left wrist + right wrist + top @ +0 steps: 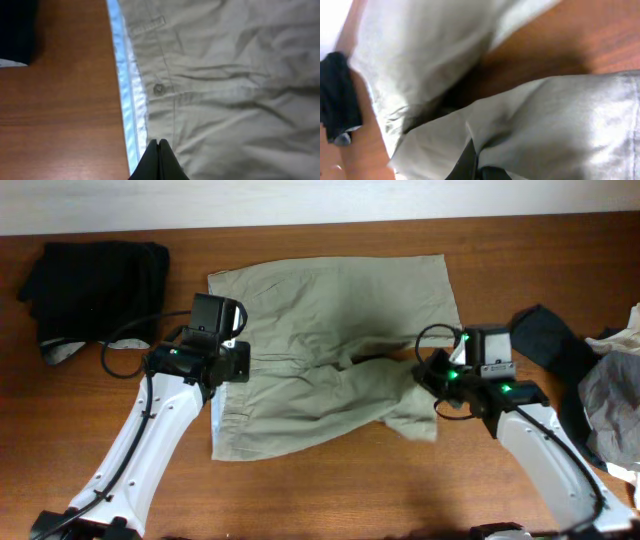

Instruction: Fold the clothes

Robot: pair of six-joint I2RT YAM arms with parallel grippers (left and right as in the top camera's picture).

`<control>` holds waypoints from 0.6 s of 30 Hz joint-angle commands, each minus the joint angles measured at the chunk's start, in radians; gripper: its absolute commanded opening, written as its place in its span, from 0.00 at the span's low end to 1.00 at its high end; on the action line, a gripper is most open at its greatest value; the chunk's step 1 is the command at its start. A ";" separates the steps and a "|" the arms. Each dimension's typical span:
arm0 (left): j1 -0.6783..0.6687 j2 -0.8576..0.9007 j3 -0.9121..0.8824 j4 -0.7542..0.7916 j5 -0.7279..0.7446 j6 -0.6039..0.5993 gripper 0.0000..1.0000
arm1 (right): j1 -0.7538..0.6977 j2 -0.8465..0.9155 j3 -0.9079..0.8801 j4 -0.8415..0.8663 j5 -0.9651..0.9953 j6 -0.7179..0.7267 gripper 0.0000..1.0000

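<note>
- The wooden table [330, 500] carries all the clothes.
- The khaki-olive shorts [330, 310] lie at the centre of the table, between the two arms. The waistband faces the left arm. The far leg lies flat; the near leg is bunched and drawn towards the right arm.
- A black garment [95, 280] lies crumpled at the far left. A dark garment [545, 335] and a grey-white garment [610, 395] lie heaped at the right. All three are well apart from the shorts.
- Handling, as judged: the cloth is light, limp and creases readily. It will sag and drag unless held at a firm edge. Take hold at the waistband [131, 90] and at the leg hem.
- The right gripper [472, 160] pinches a fold of the near leg, which rises off the table.
- The left gripper [158, 147] has its fingers pressed together well above the waistband edge. No cloth lies between them.
- The button [159, 89] sits just inside the waistband, near the left gripper.
</note>
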 commanded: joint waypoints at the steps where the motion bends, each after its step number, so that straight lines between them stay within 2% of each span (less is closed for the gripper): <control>1: 0.000 0.006 0.005 -0.036 0.166 0.039 0.02 | -0.003 -0.064 0.051 -0.045 -0.032 -0.065 0.04; 7: 0.000 0.020 0.000 -0.076 0.207 0.042 0.05 | 0.081 -0.122 0.055 -0.073 -0.101 -0.151 0.04; 13: 0.000 0.025 -0.005 -0.073 0.207 0.042 0.05 | 0.251 -0.193 0.065 -0.080 0.133 -0.342 0.04; 18: 0.000 0.027 -0.005 -0.076 0.207 0.046 0.09 | 0.278 -0.199 0.079 -0.065 0.146 -0.485 0.04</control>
